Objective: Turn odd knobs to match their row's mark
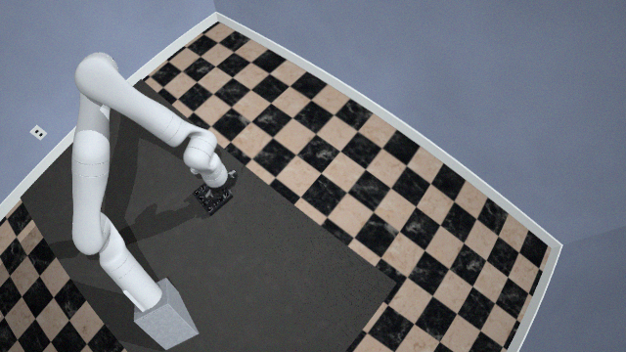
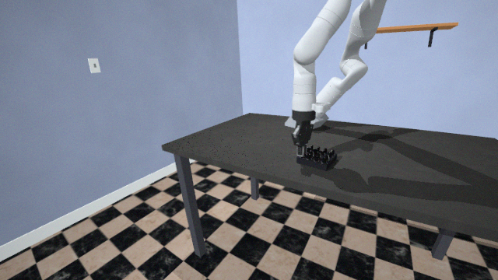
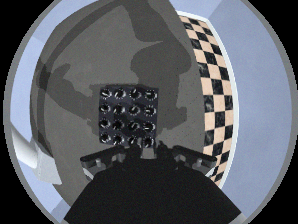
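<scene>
Gripper point(image 2: 299, 150) hangs over one corner of the knob box point(image 2: 317, 159) on the tabletop point(image 2: 241, 144). Jaws narrow; whether they are closed around a knob I cannot tell.

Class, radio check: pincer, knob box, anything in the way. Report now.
Pincer part open, low over the knob box's near end, grip unclear. Knob box standing on table. Nothing in the way.
</scene>
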Robot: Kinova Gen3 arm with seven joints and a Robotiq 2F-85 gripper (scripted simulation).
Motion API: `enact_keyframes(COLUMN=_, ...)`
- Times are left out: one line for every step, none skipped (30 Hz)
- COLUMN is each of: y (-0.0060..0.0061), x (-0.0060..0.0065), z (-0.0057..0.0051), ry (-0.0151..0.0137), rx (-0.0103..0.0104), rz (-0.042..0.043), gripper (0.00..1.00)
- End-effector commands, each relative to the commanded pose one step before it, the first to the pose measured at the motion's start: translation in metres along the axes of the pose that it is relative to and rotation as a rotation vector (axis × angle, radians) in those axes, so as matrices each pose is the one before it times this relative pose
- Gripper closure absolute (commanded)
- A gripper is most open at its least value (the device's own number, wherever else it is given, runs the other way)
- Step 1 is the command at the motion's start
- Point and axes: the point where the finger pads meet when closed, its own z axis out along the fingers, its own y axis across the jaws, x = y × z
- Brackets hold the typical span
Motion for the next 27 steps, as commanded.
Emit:
enact_keyframes(y=0.00016, x=0.00117, z=0.00027, ry=0.00168, rx=-0.00093, rz=0.00915, gripper=0.81)
enact_keyframes(y=0.00000, x=0.00000, z=0.00000, ry=0.00000, rx=0.00000, rz=0.00000, gripper=0.81)
enact_keyframes(y=0.00000, x=0.00000, z=0.00000, ry=0.00000, rx=0.00000, rz=0.00000, gripper=0.81)
enact_keyframes(y=0.00000, x=0.00000, z=0.00000, ry=0.00000, rx=0.00000, rz=0.00000, gripper=0.81)
enact_keyframes(y=0.00000, x=0.00000, z=0.00000, ry=0.00000, rx=0.00000, rz=0.00000, gripper=0.81)
enact_keyframes(y=0.00000, x=0.00000, z=0.00000, ry=0.00000, rx=0.00000, rz=0.00000, gripper=0.81)
enact_keyframes(y=0.00000, x=0.00000, z=0.00000, ry=0.00000, rx=0.00000, rz=0.00000, gripper=0.81)
enact_keyframes(y=0.00001, x=0.00000, z=-0.00003, ry=0.00000, rx=-0.00001, rz=-0.00001, gripper=0.81)
enact_keyframes(y=0.00004, x=0.00000, z=-0.00018, ry=-0.00001, rx=-0.00006, rz=-0.00005, gripper=0.81)
enact_keyframes(y=0.00011, x=0.00000, z=-0.00044, ry=-0.00002, rx=-0.00015, rz=-0.00011, gripper=0.81)
enact_keyframes(y=0.00019, x=0.00000, z=-0.00078, ry=-0.00003, rx=-0.00027, rz=-0.00020, gripper=0.81)
enact_keyframes(y=0.00027, x=0.00000, z=-0.00116, ry=-0.00006, rx=-0.00039, rz=-0.00029, gripper=0.81)
enact_keyframes(y=0.00036, x=-0.00001, z=-0.00157, ry=-0.00009, rx=-0.00051, rz=-0.00038, gripper=0.81)
enact_keyframes(y=0.00048, x=-0.00001, z=-0.00196, ry=-0.00011, rx=-0.00069, rz=-0.00052, gripper=0.81)
enact_keyframes(y=0.00052, x=-0.00001, z=-0.00231, ry=-0.00013, rx=-0.00075, rz=-0.00057, gripper=0.81)
enact_keyframes(y=0.00046, x=-0.00001, z=-0.00260, ry=-0.00012, rx=-0.00067, rz=-0.00052, gripper=0.81)
enact_keyframes(y=0.00030, x=0.00000, z=-0.00279, ry=-0.00007, rx=-0.00042, rz=-0.00035, gripper=0.81)
enact_keyframes(y=0.00019, x=0.00001, z=-0.00293, ry=-0.00003, rx=-0.00026, rz=-0.00023, gripper=0.81)
enact_keyframes(y=0.00010, x=0.00001, z=-0.00299, ry=-0.00004, rx=-0.00013, rz=-0.00014, gripper=0.81)
enact_keyframes(y=0.00012, x=0.00002, z=-0.00298, ry=-0.00001, rx=-0.00016, rz=-0.00016, gripper=0.81)
enact_keyframes(y=0.00006, x=0.00002, z=-0.00289, ry=-0.00001, rx=-0.00007, rz=-0.00010, gripper=0.81)
enact_keyframes(y=0.00000, x=0.00002, z=-0.00271, ry=0.00001, rx=0.00001, rz=-0.00003, gripper=0.81)
enact_keyframes(y=0.00000, x=0.00000, z=0.00000, ry=0.00000, rx=0.00000, rz=0.00000, gripper=0.81)
enact_keyframes(y=0.00000, x=0.00000, z=0.00000, ry=0.00000, rx=0.00000, rz=0.00000, gripper=0.81)
enact_keyframes(y=-0.00147, x=0.00013, z=-0.00214, ry=0.00056, rx=0.00216, rz=0.00165, gripper=0.81)
enact_keyframes(y=0.00046, x=-0.00002, z=-0.00228, ry=-0.00016, rx=-0.00067, rz=-0.00054, gripper=0.81)
enact_keyframes(y=0.00041, x=-0.00002, z=-0.00193, ry=-0.00014, rx=-0.00059, rz=-0.00049, gripper=0.81)
